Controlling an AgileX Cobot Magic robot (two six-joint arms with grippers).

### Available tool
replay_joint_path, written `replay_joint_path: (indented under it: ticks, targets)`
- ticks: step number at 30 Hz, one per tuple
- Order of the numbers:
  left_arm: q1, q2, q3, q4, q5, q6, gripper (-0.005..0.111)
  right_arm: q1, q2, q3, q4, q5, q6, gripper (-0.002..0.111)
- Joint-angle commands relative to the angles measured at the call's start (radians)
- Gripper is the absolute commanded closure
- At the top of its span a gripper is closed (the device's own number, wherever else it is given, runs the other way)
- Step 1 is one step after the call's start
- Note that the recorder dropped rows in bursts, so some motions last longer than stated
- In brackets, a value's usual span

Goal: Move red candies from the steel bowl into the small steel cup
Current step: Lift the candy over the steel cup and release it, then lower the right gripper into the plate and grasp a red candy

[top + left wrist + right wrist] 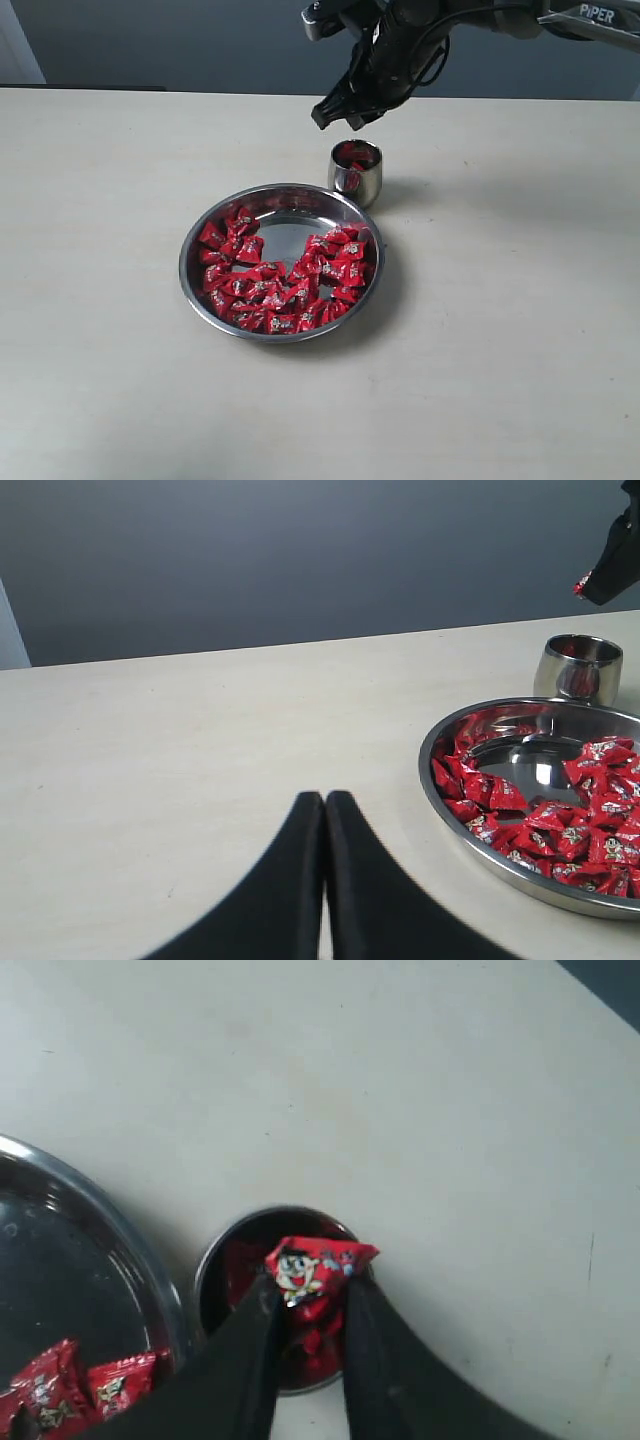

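The steel bowl [281,197] lies mid-table with many red candies [290,280] heaped along its near and right sides. Just behind its right rim stands the small steel cup [356,170], with red candies inside. My right gripper [340,118] hangs above the cup, shut on one red candy [318,1268] that sits over the cup's mouth [225,1260]. In the left wrist view the bowl [470,810] and cup [580,667] lie off to one side, and my left gripper [325,802] is shut on nothing, high over bare table.
The pale table [120,200] stretches wide on all sides of the bowl. A grey wall [180,40] backs the far edge. The right arm [470,20] reaches in from the upper right.
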Motion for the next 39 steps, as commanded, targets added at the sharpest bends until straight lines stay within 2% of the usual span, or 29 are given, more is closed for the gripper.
replay_joint_path:
  ticks: [1, 5, 7, 16, 18, 21, 23, 25, 30, 39]
  targets:
    - [-0.007, -0.005, 0.001, 0.001, -0.006, -0.002, 0.106, -0.005, -0.002, -0.004, 0.024, 0.008, 0.002, 0.102]
    - [-0.007, -0.005, 0.001, 0.001, -0.006, -0.002, 0.106, -0.005, -0.002, -0.004, 0.039, 0.013, 0.002, 0.081]
    - [-0.007, -0.005, 0.001, 0.001, -0.006, -0.002, 0.106, -0.005, -0.002, -0.004, 0.037, 0.013, 0.002, 0.075]
    - [-0.007, -0.005, 0.001, 0.001, -0.006, -0.002, 0.106, -0.005, -0.002, -0.004, 0.042, 0.016, 0.013, 0.074]
    - [-0.007, -0.005, 0.001, 0.001, -0.006, -0.002, 0.106, -0.003, -0.002, -0.004, 0.141, 0.034, 0.002, 0.074]
    - [-0.007, -0.005, 0.001, 0.001, -0.006, -0.002, 0.106, 0.020, -0.002, -0.004, 0.348, 0.080, -0.156, 0.074]
    - [-0.007, -0.005, 0.001, 0.001, -0.006, -0.002, 0.106, 0.046, -0.002, -0.004, 0.414, 0.087, -0.236, 0.074]
    - [-0.007, -0.005, 0.001, 0.001, -0.006, -0.002, 0.106, 0.077, -0.002, -0.004, 0.426, 0.064, -0.259, 0.073]
    - [-0.007, -0.005, 0.001, 0.001, -0.006, -0.002, 0.106, 0.124, 0.038, -0.004, 0.416, 0.033, -0.273, 0.057]
    - [-0.007, -0.005, 0.001, 0.001, -0.006, -0.002, 0.106, 0.139, 0.158, -0.004, 0.416, 0.065, -0.273, 0.057]
